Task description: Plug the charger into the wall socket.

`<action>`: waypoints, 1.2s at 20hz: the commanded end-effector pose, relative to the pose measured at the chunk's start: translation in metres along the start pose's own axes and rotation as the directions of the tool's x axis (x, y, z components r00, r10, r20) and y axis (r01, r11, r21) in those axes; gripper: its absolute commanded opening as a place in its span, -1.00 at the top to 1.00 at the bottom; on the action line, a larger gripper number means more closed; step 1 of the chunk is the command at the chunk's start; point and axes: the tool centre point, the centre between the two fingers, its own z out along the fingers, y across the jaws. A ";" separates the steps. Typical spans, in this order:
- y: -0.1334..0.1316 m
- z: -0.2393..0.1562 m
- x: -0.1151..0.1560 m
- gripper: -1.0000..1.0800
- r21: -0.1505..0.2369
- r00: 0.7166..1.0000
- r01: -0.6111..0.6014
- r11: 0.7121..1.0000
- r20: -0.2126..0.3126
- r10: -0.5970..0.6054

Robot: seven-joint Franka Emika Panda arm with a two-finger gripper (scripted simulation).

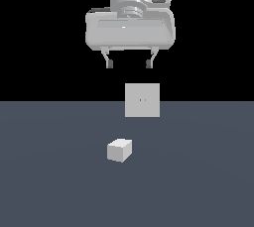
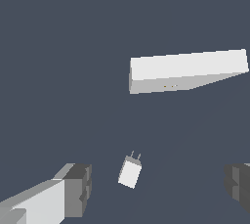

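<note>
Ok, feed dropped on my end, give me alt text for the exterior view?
The open gripper hangs high above a dark floor, holding nothing. Below it the small white charger lies on the floor, apart from the upright square wall socket standing farther back, slightly toward the exterior view's right.

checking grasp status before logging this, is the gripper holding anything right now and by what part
Nothing is held. The gripper hangs open high above the floor, and the charger lies loose below it, apart from both fingers and short of the wall socket.

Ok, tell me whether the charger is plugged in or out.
Out. The charger lies on the floor, apart from the wall socket; the wrist view shows its prongs bare.
</note>
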 end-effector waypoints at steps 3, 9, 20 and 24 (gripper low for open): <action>0.000 0.011 -0.012 -0.92 -0.008 0.999 -0.039 0.999 -0.027 0.039; -0.001 0.033 -0.031 -0.92 -0.019 0.991 -0.111 0.994 -0.078 0.109; -0.007 0.077 -0.064 -0.92 -0.031 0.956 -0.246 0.969 -0.175 0.237; -0.008 0.090 -0.072 -0.92 -0.034 0.941 -0.284 0.958 -0.203 0.271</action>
